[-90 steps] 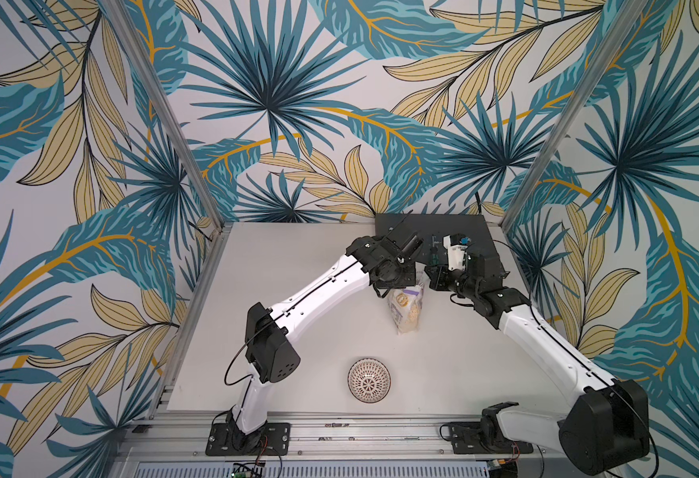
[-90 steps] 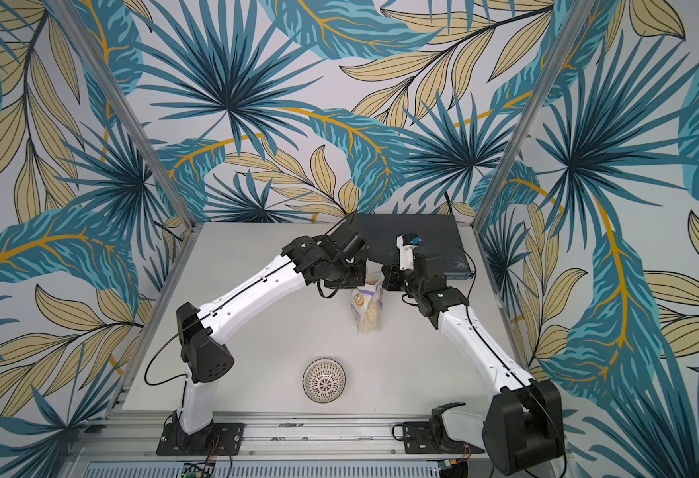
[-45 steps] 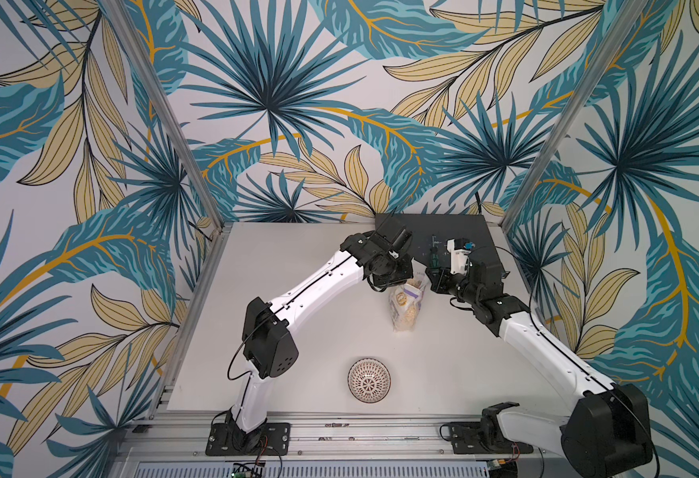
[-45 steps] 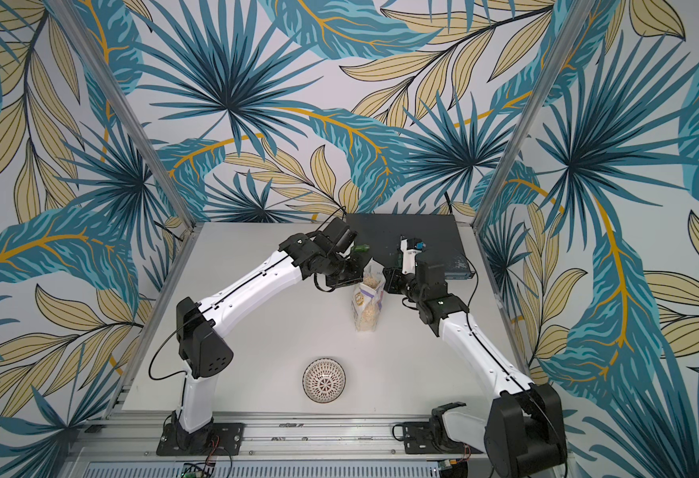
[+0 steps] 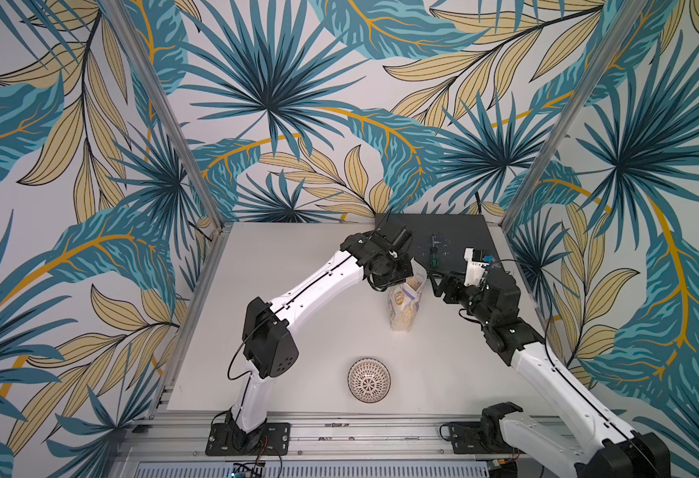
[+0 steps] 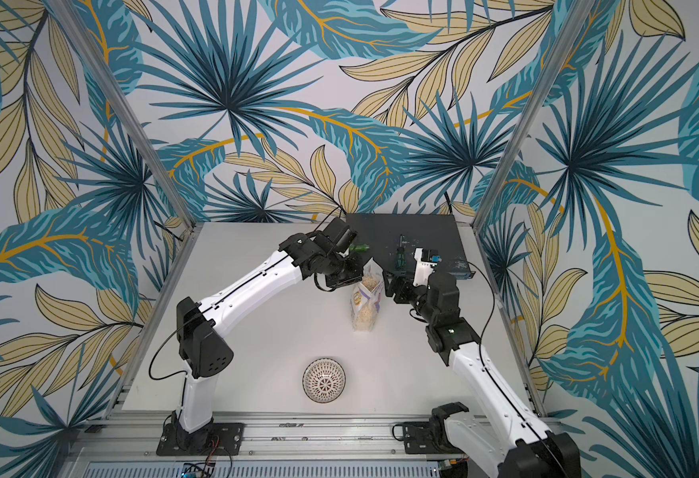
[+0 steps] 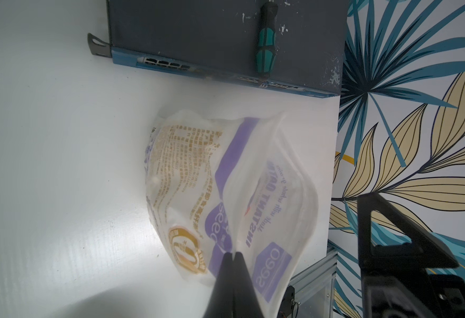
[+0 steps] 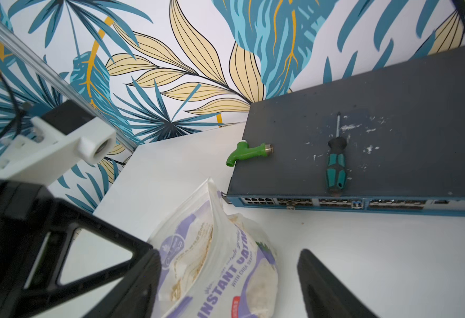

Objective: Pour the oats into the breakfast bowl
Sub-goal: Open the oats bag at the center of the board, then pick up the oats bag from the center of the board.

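Clear plastic pouch of oats [image 5: 405, 304] stands upright on the table [image 5: 298, 314], left gripper [image 7: 234, 257] pinching its top edge, right gripper [image 8: 229, 254] spread wide just beside it. Looks like the grasping step to me. Next comes lifting it across to the empty breakfast bowl [image 5: 368, 380], well apart nearer the front, and tipping.

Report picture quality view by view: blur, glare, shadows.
Left wrist: oats pouch hazy and washed out, table glaring white, screwdriver sharper. Right wrist: network switch crisp, right gripper jaws dark and soft up close. Both top views: even light, faint shadows, breakfast bowl pattern clear.
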### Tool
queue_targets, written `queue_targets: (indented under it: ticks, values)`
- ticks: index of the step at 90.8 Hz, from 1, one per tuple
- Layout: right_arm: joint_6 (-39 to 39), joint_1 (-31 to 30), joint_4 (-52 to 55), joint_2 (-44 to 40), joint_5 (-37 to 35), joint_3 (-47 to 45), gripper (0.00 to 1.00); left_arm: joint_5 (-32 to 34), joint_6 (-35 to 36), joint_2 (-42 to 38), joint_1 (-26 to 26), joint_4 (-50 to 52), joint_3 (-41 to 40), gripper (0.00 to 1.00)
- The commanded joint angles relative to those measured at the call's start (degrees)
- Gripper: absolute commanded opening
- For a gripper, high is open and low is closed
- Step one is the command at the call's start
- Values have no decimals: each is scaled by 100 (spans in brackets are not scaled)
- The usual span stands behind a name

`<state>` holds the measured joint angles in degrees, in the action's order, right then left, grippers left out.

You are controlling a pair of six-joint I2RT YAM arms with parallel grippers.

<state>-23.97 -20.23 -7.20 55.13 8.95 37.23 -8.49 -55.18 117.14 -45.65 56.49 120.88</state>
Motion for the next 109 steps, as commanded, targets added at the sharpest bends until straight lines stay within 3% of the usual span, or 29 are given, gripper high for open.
queue_targets:
  ticks: [1, 8, 17, 27, 36, 51, 72, 91, 109]
  values:
    - [38, 12, -251, -569, -338, -561, 92, 58, -139, 73, 18, -223, 361, 0]
    - [-55, 11, -367, -1123, -578, -1022, 99, 82, -166, 103, 16, -216, 443, 0]
    - [-257, 17, -714, -1864, -752, -1725, 100, 142, -188, 170, 20, -138, 563, 0]
    - [-661, 7, -1417, -2485, -557, -2582, 100, 147, -204, 240, 14, -89, 656, 0]
    - [-947, -50, -2159, -2538, -285, -3163, 100, 152, -251, 284, 15, -59, 698, 0]
    - [-566, -792, -2879, -1607, -512, -3294, 100, 180, -350, 316, 16, 30, 744, 0]
    - [189, -2182, -3986, -315, -1624, -3411, 100, 136, -905, 177, 12, 17, 729, 0]
    - [535, -2459, -5043, 1053, -2194, -3390, 99, -124, -1204, 76, 7, 6, 727, 0]
    - [823, -2625, -6206, 2106, -2357, -3359, 100, 229, -1536, -233, -21, 157, 526, 0]
